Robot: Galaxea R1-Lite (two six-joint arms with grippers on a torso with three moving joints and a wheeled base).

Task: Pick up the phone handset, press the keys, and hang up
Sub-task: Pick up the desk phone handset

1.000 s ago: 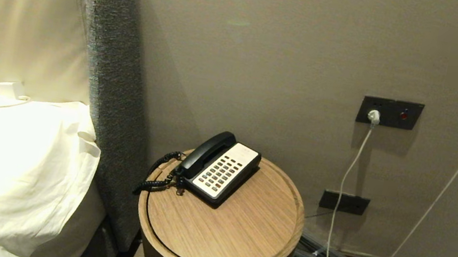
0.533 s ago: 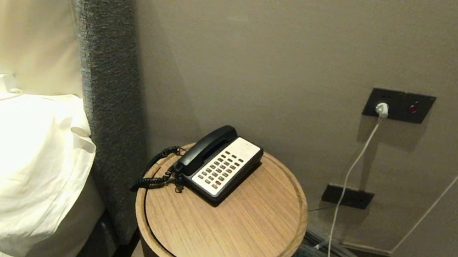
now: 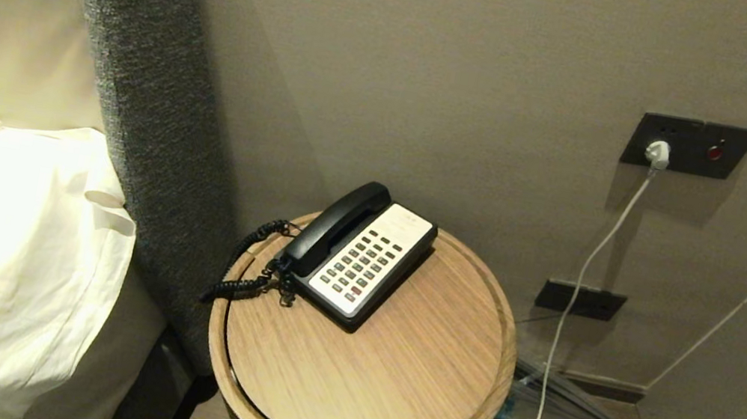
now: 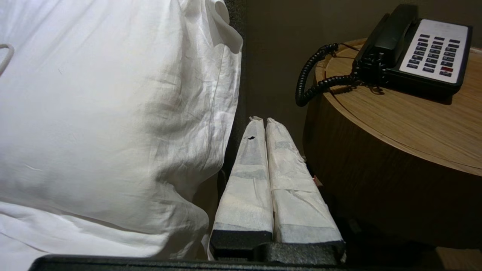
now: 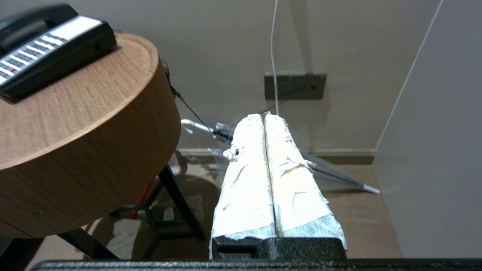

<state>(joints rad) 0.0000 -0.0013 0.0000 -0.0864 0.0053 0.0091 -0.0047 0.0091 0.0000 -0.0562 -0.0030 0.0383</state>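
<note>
Since both sets of jaws are pressed shut on nothing, no step of the task has begun. Left gripper (image 4: 265, 122) hangs low beside the bed, between the pillow (image 4: 113, 113) and the side of the desk (image 4: 395, 124), well below the desk top. Right gripper (image 5: 263, 117) hangs low on the other side of the desk, tips toward the wall, w/ the cable (image 5: 274, 56) and floor beyond. Neither arm shows in the head view, so both look parked.

Handset (image 3: 334, 227) lies seated in its cradle on the phone base (image 3: 363, 268), i.e. on the hook. Base sits on the desk's far-left part, roughly 11 o'clock from desk centre in the head view. Handset runs along the base's left edge, beside the keypad (image 3: 365, 261).

Long axis: diagonal, one end toward approx 1 o'clock (near the wall), the other toward 7 o'clock (near the desk rim). Cord (image 3: 242, 271) leaves the 7 o'clock end and loops over the desk edge toward the headboard (image 3: 136, 86).

Left to do: everything, as I judge it – reach, lift handset, press keys, hang up. Left arm looks the nearer one to the handset; a grip across its middle, square to that diagonal, seems the likely need. Cord could drag on the lift.
</note>
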